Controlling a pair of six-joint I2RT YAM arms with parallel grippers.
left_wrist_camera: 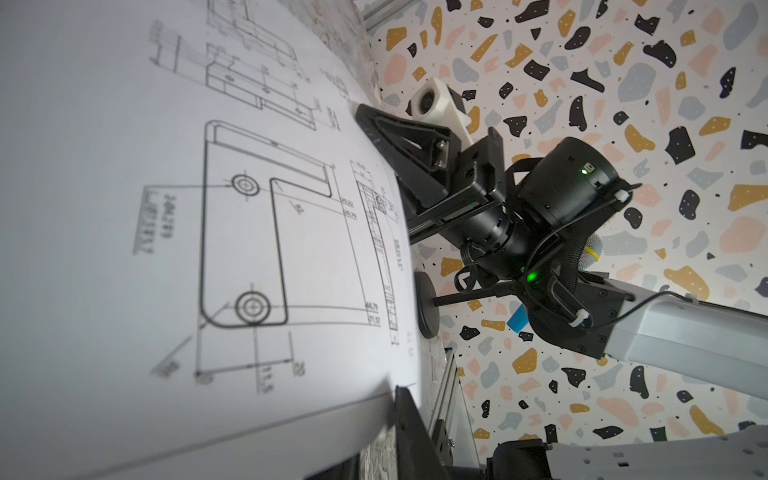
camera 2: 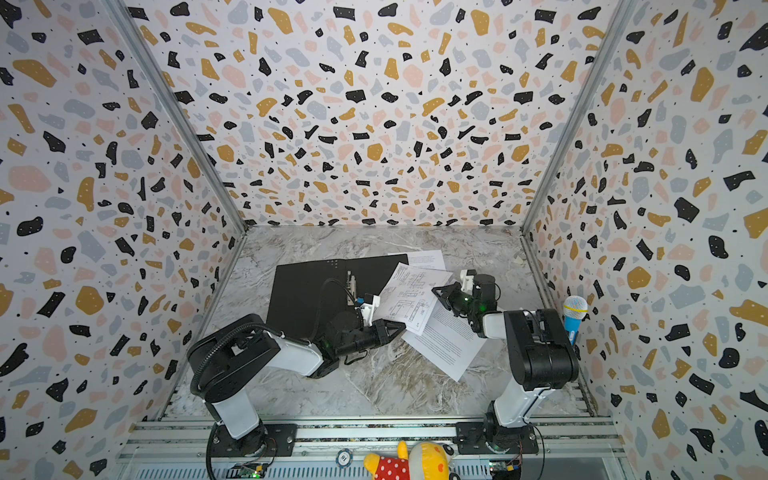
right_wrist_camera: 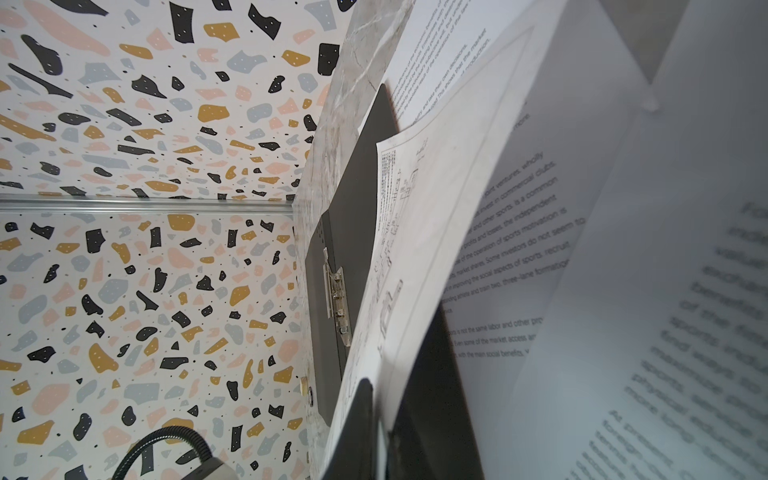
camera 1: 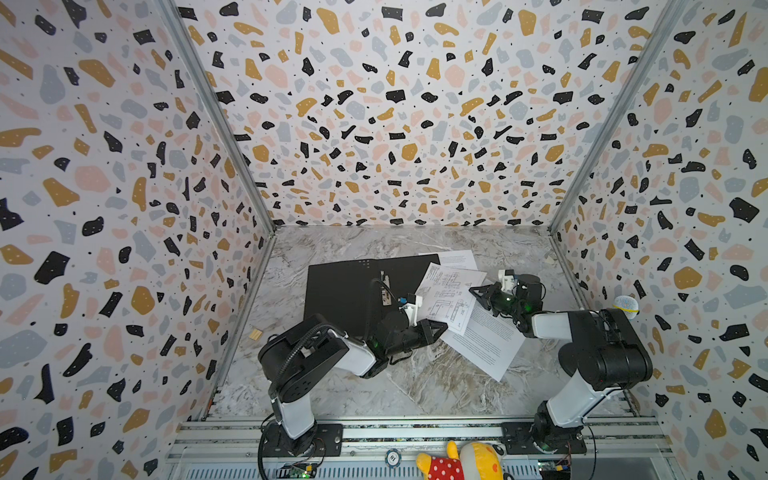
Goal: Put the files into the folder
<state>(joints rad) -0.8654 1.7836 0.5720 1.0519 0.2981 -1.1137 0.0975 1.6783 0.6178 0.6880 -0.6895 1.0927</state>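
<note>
From high over the near edge, looking down across the whole marble table in both top views, nearly alike. From the wrists, very close, facing each other across the shared drawing sheet.

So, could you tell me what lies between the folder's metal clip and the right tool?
The sheet with line drawings, overlapping the folder's edge; both top views show it.

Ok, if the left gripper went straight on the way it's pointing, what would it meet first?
Probably the drawing sheet: the left gripper points at its near corner in both top views. The near text sheet lies just beyond; relative height is unclear.
</note>
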